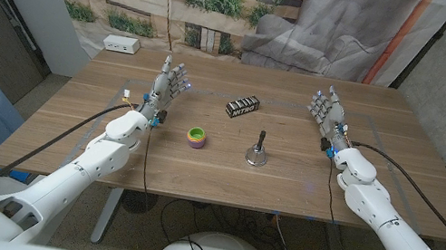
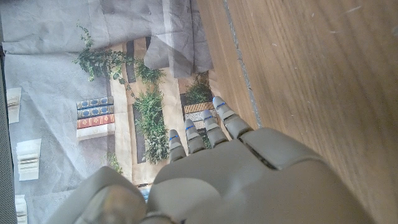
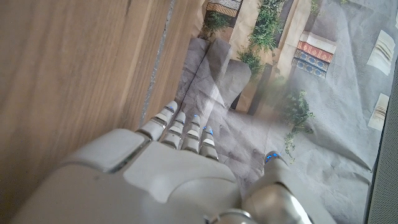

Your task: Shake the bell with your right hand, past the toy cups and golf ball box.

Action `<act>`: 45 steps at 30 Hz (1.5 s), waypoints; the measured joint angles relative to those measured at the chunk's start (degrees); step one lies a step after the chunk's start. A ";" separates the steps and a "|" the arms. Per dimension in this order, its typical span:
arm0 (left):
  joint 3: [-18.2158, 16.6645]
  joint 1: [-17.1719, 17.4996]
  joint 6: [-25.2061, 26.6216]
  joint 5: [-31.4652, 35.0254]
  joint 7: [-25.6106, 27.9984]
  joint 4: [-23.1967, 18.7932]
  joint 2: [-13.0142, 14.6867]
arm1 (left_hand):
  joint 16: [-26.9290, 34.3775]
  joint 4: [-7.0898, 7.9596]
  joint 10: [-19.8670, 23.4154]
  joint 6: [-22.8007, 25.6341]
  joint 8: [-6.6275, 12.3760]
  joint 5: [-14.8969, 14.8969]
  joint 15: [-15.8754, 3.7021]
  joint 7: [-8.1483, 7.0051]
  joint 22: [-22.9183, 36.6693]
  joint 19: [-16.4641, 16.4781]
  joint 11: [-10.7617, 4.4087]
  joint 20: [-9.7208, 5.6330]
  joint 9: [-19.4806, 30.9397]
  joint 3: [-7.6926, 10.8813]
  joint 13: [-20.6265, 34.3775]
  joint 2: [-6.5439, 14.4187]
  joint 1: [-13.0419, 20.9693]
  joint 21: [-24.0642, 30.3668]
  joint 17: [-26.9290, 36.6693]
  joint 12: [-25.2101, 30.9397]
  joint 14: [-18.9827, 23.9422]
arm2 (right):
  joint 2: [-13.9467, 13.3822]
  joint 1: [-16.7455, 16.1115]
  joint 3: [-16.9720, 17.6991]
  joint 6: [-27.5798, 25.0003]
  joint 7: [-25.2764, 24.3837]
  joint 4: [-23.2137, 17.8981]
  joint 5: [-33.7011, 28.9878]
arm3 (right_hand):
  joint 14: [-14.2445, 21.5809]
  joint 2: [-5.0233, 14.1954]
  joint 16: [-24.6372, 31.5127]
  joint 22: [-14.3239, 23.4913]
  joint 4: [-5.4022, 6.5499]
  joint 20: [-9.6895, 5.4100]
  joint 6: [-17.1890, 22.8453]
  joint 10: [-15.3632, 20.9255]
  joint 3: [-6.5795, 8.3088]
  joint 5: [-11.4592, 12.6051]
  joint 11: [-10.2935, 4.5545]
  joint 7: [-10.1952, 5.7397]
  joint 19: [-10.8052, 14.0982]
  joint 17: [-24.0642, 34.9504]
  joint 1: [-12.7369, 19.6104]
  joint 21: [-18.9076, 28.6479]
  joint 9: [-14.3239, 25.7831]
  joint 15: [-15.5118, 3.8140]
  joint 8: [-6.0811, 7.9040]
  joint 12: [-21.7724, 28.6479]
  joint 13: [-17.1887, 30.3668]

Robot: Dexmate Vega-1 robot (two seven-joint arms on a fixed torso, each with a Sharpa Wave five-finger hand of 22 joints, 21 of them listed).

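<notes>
A small silver bell [image 1: 256, 154] with a dark upright handle stands on the wooden table [image 1: 376, 193] near the middle. To its left sit the stacked toy cups [image 1: 195, 136], green and purple. Behind both lies the black golf ball box [image 1: 243, 106]. My right hand [image 1: 329, 109] is raised at the table's right, fingers apart and holding nothing, well to the right of the bell. My left hand [image 1: 169, 81] is raised at the left, also with fingers spread and empty. Each wrist view looks along the palm of its own hand, the left hand [image 2: 211, 180] and the right hand [image 3: 168, 174].
A white box [image 1: 121, 45] lies at the table's far left corner. A printed backdrop of plants and books hangs behind the table, with grey cloth [image 1: 311, 44] bunched at its far edge. Cables run along both arms.
</notes>
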 measured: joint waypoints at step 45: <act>-0.01 -0.01 0.04 0.00 -0.02 -0.02 0.00 | 0.00 -0.01 -0.21 0.00 0.03 0.00 0.00 0.02 -0.02 -0.02 -0.19 -0.01 -0.02 -0.01 -0.01 -0.01 0.00 0.00 -0.02 0.00 -0.01 | -6.47 -6.75 0.06 6.48 -1.57 -7.30 -7.92 | -1.05 -5.10 -0.02 -0.15 -6.42 0.64 -3.02 -0.02 -0.25 0.00 -0.64 1.75 -2.26 -3.83 5.31 0.22 0.27 1.04 -0.05 0.22 -0.43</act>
